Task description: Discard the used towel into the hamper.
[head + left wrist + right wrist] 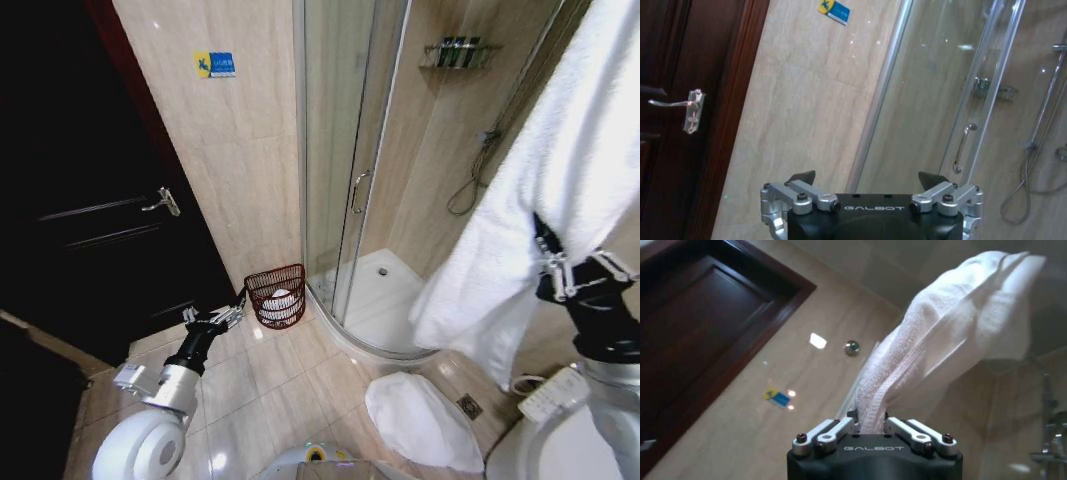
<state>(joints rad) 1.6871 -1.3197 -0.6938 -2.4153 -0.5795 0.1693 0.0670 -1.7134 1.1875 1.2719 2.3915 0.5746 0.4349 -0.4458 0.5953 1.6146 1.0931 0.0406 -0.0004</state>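
The hamper, a small dark reddish-brown wire basket, stands on the tiled floor against the wall beside the shower, with something white inside. The white towel hangs high at the right, held up by my right gripper. In the right wrist view the right gripper is shut on a bunched fold of the towel. My left gripper hovers low, just left of the hamper. In the left wrist view the left gripper is open and holds nothing.
A dark door with a metal handle is at the left. The curved glass shower door and white shower tray lie to the right of the hamper. A white toilet lid and a control panel sit at lower right.
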